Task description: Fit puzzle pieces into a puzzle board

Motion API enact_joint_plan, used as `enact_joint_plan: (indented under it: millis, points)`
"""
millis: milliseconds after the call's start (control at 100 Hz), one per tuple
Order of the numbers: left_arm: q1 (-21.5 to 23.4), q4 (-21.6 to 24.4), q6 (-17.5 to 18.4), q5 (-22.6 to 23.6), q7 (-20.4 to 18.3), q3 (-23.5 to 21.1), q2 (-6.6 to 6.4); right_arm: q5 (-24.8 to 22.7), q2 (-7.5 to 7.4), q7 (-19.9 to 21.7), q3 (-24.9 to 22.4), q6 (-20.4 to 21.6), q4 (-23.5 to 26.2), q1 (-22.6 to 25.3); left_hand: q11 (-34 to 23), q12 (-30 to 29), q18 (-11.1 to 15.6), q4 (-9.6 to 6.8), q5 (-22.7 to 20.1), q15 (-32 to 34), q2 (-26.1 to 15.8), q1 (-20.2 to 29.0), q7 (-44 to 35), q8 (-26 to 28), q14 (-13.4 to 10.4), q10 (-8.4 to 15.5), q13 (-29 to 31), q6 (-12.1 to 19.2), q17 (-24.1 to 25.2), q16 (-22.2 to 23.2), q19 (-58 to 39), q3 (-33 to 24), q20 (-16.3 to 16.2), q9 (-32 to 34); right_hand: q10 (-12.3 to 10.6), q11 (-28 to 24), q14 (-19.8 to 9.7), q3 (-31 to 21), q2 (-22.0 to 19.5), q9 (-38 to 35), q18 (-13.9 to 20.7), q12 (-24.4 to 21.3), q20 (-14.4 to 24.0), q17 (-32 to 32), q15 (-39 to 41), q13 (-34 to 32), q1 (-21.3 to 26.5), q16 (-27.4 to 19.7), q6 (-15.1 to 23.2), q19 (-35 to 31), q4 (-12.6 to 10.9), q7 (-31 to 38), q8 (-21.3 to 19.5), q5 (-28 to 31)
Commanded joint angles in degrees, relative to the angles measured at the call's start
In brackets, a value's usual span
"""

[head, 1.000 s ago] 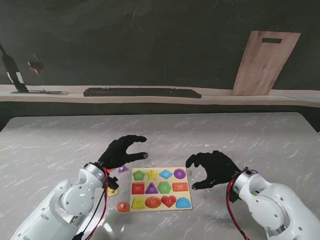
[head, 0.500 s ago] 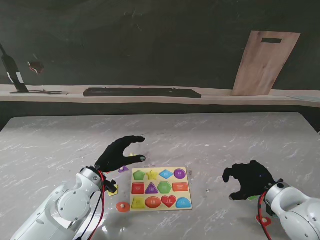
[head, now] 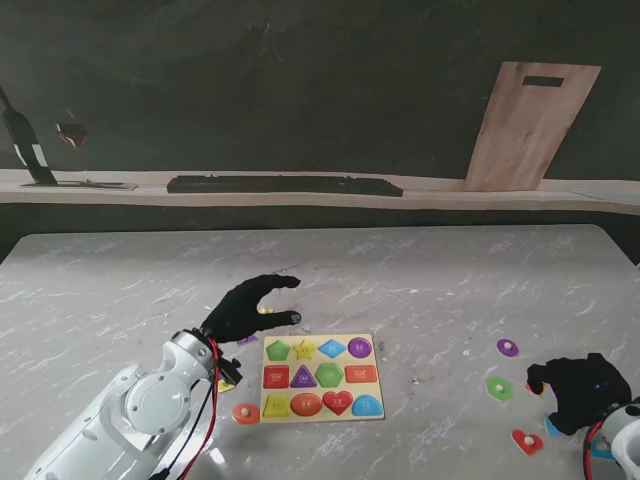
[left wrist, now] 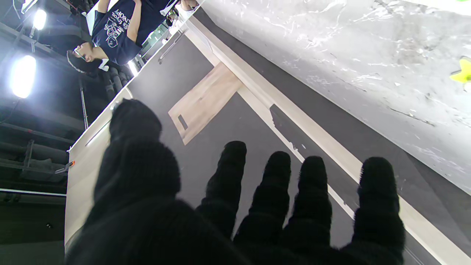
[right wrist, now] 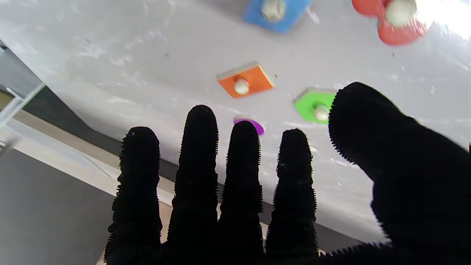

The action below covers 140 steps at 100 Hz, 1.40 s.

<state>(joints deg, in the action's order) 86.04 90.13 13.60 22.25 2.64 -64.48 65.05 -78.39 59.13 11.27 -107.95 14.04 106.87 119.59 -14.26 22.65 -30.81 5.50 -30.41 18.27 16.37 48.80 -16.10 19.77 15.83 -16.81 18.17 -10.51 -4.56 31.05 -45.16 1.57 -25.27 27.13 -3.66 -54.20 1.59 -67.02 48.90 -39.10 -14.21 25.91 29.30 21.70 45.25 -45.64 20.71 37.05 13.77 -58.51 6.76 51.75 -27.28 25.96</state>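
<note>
Your left robot hand hovers spread and empty just left of the puzzle board. Your right robot hand is spread too, near the loose heart piece on the desk.

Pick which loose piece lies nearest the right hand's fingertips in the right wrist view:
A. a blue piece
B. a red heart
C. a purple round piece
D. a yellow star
C: the purple round piece shows right at the tips of the right hand, partly hidden behind a fingertip; the other loose pieces, save the green one at the thumb tip, lie farther off.
</note>
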Motion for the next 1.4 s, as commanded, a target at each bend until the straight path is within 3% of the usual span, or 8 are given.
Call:
enact_joint_plan:
  millis: [0, 180, 460, 830, 1390]
  points:
    - [0.19, 0.28, -0.24, 0.28, -0.06, -0.03, 0.0, -1.51, 0.05, 0.0, -0.82, -0.66, -0.88, 1.65, 0.56, 0.63, 12.18, -2.13, -0.17, 1.08, -1.04, 0.84, 0.99, 0.11, -1.3, 1.29, 1.86, 1.56, 0.49, 0.73, -1.57, -0.39, -1.11, 0.72, -1.8, -1.02, -1.17, -2.78, 2.7, -2.13, 0.52, 0.5, 0.73, 0.42, 0.92, -1.91, 2.14, 0.67, 0.35, -1.43, 1.64, 1.71, 0.04, 1.03]
    - [0.19, 0.15, -0.41, 1.02, 0.33, -0.05, 0.01, -2.59, 0.34, -1.94, -2.05, -4.16, -2.48, 3.33, 0.5, 0.73, 12.05, -2.08, -0.45, 1.35, -1.16, 0.85, 0.94, 0.14, -1.24, 1.31, 2.12, 1.52, 0.33, 1.01, -1.85, -0.31, -1.43, 0.92, -1.86, -1.78, -1.06, -2.64, 3.18, -5.58, 0.09, 0.66, 0.57, 1.5, 2.25, -4.2, 0.87, 1.23, -0.25, -1.63, 2.19, 2.41, 0.15, 3.84]
    - [-0.51, -0.31, -1.29, 0.43, -0.28, 0.59, 0.01, -6.35, 0.0, -3.24, -1.75, -7.94, -6.63, 2.71, 0.47, 0.82, 11.97, -2.05, -0.67, 1.53, -1.61, 0.77, 0.77, 0.25, -1.26, 1.39, 2.11, 1.69, 0.48, 1.27, -2.07, -0.23, -1.73, 0.91, -0.49, -3.69, -0.42, -2.57, 4.83, -5.92, -0.24, 1.44, 0.85, 0.97, 5.01, -3.65, -5.34, 2.89, -1.48, -2.15, 3.74, 2.83, 0.3, 6.02]
    - [-1.58, -1.23, -2.42, -0.7, -1.1, 1.55, 0.08, -7.86, -0.18, -4.6, -0.43, -11.5, -9.99, 2.16, 0.43, 0.84, 11.79, -2.05, -0.92, 1.63, -2.01, 0.85, 0.66, 0.36, -1.16, 1.15, 2.06, 1.49, 0.63, 1.41, -2.14, -0.17, -1.91, 0.88, 0.04, -5.73, 0.08, -2.69, 4.37, -8.39, -0.57, 2.46, 1.29, 1.84, 8.53, -5.33, -2.98, 4.65, -2.77, -3.21, 2.97, 4.2, -0.28, 9.61]
    - [-1.97, -1.6, -2.97, -1.19, -1.41, 1.96, 0.12, -8.36, -0.29, -6.26, 0.82, -13.53, -11.95, 1.55, 0.43, 0.82, 11.65, -2.03, -1.16, 1.66, -2.24, 0.72, 0.76, 0.39, -1.06, 1.16, 2.03, 1.43, 0.76, 1.47, -2.18, -0.06, -2.03, 0.98, -0.7, -6.98, 0.1, -2.02, 1.37, -10.98, -0.69, 3.34, 1.47, 2.94, 10.92, -7.24, -2.15, 5.56, -0.69, -4.71, 3.3, 6.23, -1.55, 12.58]
